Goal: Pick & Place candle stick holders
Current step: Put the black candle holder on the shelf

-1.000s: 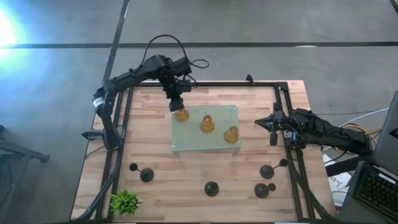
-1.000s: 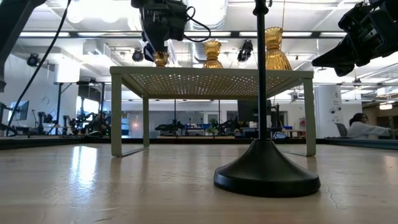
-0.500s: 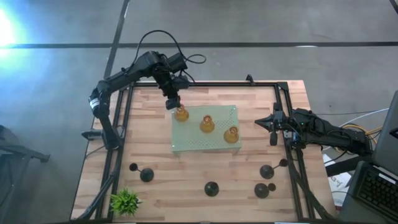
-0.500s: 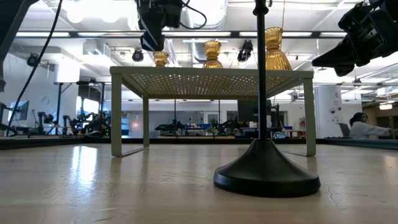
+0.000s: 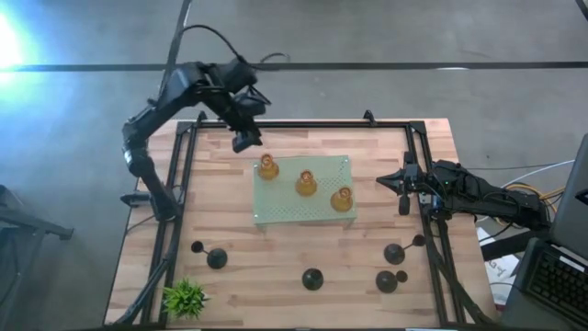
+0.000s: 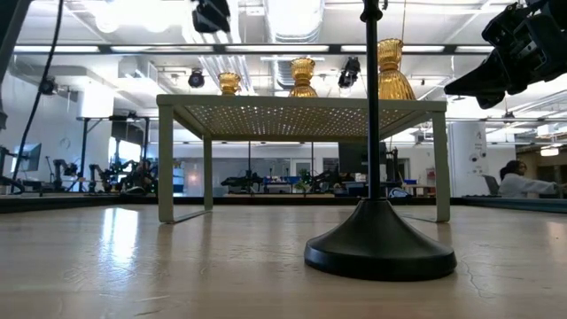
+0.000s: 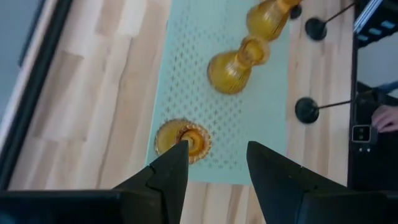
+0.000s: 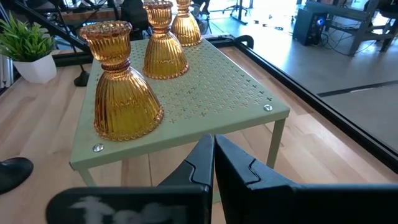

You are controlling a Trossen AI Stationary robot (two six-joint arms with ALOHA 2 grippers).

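Three amber holders stand upright on their bases in a slanting row on a pale green perforated stand. Four black holders stand on their round bases on the wood near the table's near edge. My left gripper is open and empty, raised above the table beyond the stand's far left corner. In its wrist view the nearest amber holder shows below it. My right gripper is shut and empty at the table's right side, level with the stand.
A small green plant stands at the near left corner. A black frame rail runs along the far and side edges. In the low view one black holder stands close in front of the stand's legs. Bare wood lies left of the stand.
My left gripper has risen from right above the leftmost amber holder and drawn back toward the table's far left corner. That holder stays upright on the stand. My right arm has kept still.
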